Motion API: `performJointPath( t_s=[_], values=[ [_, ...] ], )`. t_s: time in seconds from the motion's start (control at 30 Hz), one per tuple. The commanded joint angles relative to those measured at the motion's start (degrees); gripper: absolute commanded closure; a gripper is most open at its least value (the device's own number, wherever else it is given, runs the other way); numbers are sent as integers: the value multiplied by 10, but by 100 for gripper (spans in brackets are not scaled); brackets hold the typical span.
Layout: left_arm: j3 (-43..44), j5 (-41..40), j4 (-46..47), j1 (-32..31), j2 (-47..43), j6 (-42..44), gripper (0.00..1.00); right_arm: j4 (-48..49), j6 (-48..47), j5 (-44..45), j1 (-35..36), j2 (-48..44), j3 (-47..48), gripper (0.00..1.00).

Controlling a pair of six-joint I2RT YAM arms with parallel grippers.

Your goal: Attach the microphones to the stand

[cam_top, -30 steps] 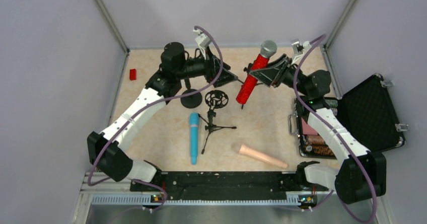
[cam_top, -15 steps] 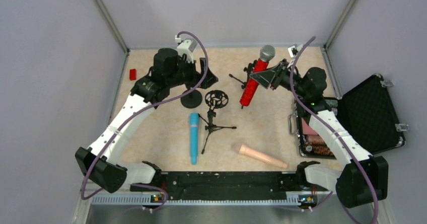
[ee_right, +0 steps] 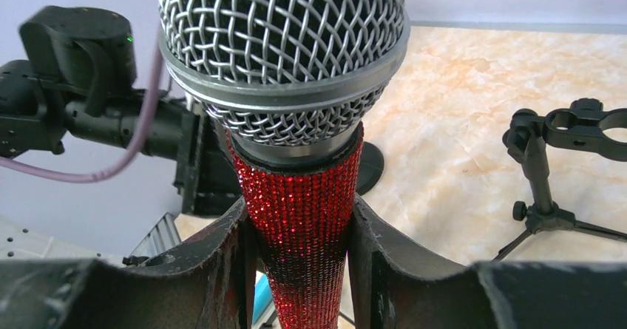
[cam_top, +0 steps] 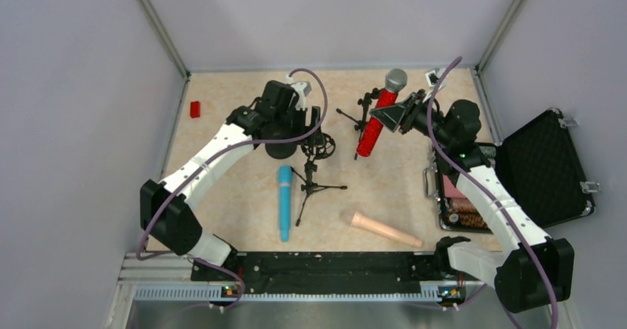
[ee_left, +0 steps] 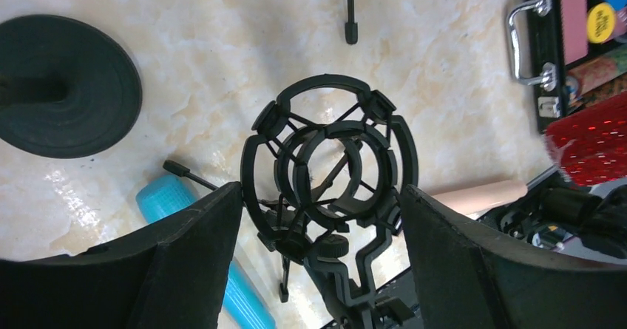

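Red microphone (ee_right: pixel 281 55): likely rigid, head-heavy, glitter shaft grippy; take mid-shaft, off the dentable mesh. Held tilted right of ring stand (cam_top: pixel 311 172), right gripper (ee_right: pixel 299 229) jaws clamped on shaft. Left gripper (ee_left: pixel 318 199) jaws wide, straddling stand's ring. Blue microphone (cam_top: pixel 284 199), peach microphone (cam_top: pixel 384 229): lying nearward of stand

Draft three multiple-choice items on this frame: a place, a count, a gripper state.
1. The light-blue microphone is: A) flat on the table, left of the tripod stand; B) held aloft; C) clipped into a stand.
2. Microphones lying on the table: A) one; B) two; C) three.
3. The right gripper is: A) open; B) shut on the red microphone; C) shut on the blue one.
Key: 1A, it lies beside the tripod's legs; 2B, only it and the peach microphone lie there; 3B, the jaws clamp the red handle.
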Motion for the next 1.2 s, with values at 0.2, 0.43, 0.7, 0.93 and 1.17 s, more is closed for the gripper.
performJointPath(
  t_s=[0.2, 0.43, 0.7, 0.93, 1.17],
  values=[
    [38, 51, 17, -50, 37, 29, 21, 11, -14, 21, 0, -22, 0, 100],
    [46, 84, 21, -55, 41, 48, 23, -2, -17, 25, 0, -27, 4, 100],
    [56, 116, 30, -56, 36, 67, 22, -13, -20, 32, 0, -37, 3, 100],
    [92, 75, 21, -56, 17, 99, 18, 9, -21, 9, 4, -48, -5, 100],
    [131, 30, 34, -55, -10, 132, 15, 30, -41, 0, 35, -58, -8, 100]
  ],
)
